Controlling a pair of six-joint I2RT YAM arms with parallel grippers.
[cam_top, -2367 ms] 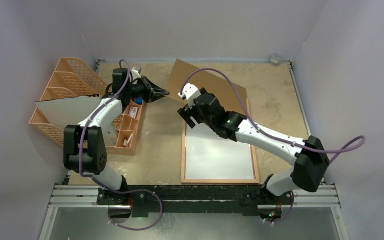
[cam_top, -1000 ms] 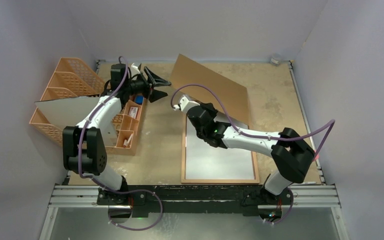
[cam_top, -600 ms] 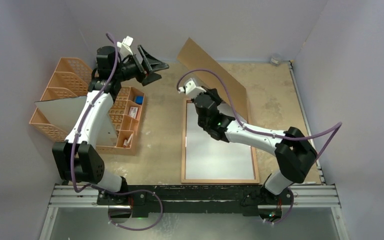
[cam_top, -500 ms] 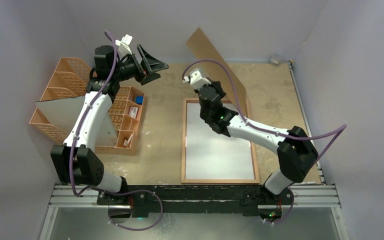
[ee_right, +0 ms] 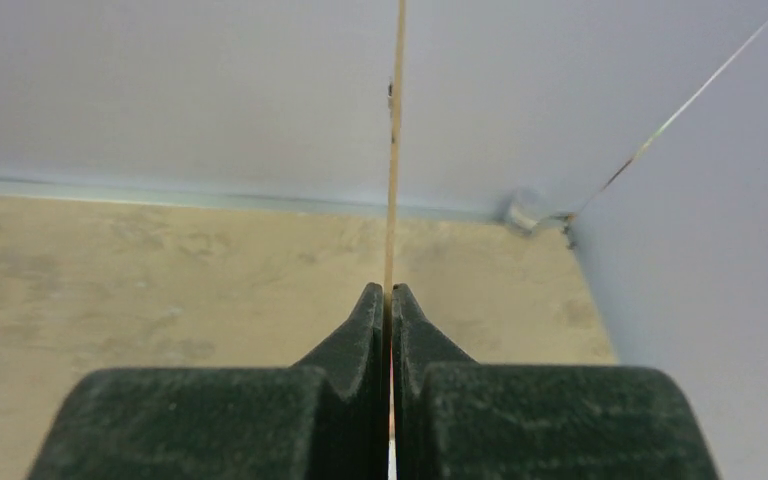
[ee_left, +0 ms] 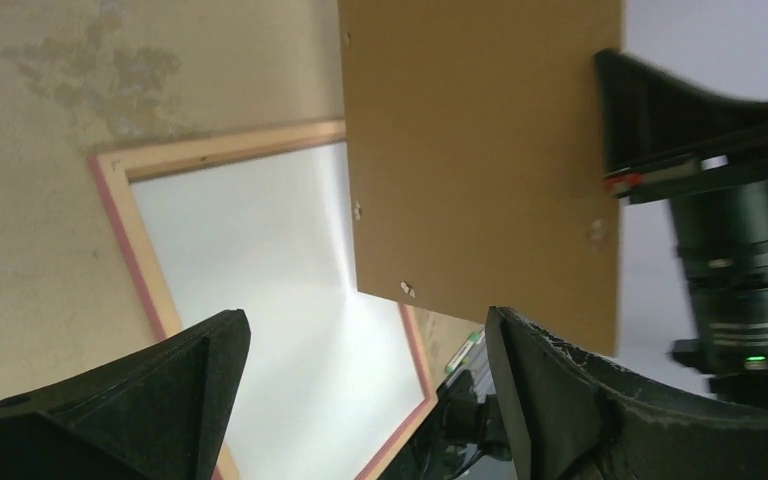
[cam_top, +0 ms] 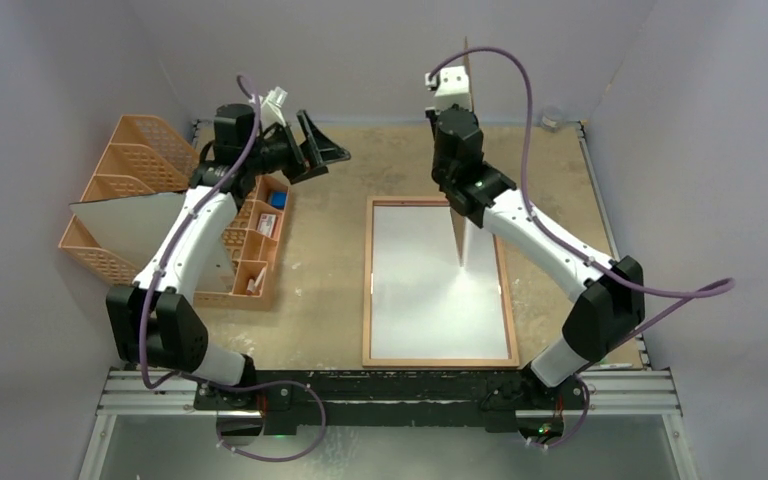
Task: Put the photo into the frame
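The frame [cam_top: 367, 290] lies flat on the table with its tan rim up, and its inside is plain white. Whether that white is the photo's reverse I cannot tell; no printed side shows. My right gripper [cam_top: 460, 105] is shut on the edge of a brown backing board [cam_top: 458, 235], which stands upright and edge-on over the frame's right half. The right wrist view shows the thin board [ee_right: 394, 150] pinched between the fingertips [ee_right: 391, 292]. My left gripper [cam_top: 325, 160] hangs open and empty left of the frame. Its wrist view looks at the board's face [ee_left: 480, 150] and the frame [ee_left: 220, 145].
An orange file organiser [cam_top: 140, 150] and a compartment tray [cam_top: 260, 240] stand at the left. A greyish-white sheet [cam_top: 145, 215] leans in the organiser. A small object [cam_top: 552, 118] sits in the back right corner. Walls close in on three sides.
The right gripper has swung the backing board up from a slant over the frame to standing upright. The left gripper has opened wide and risen.
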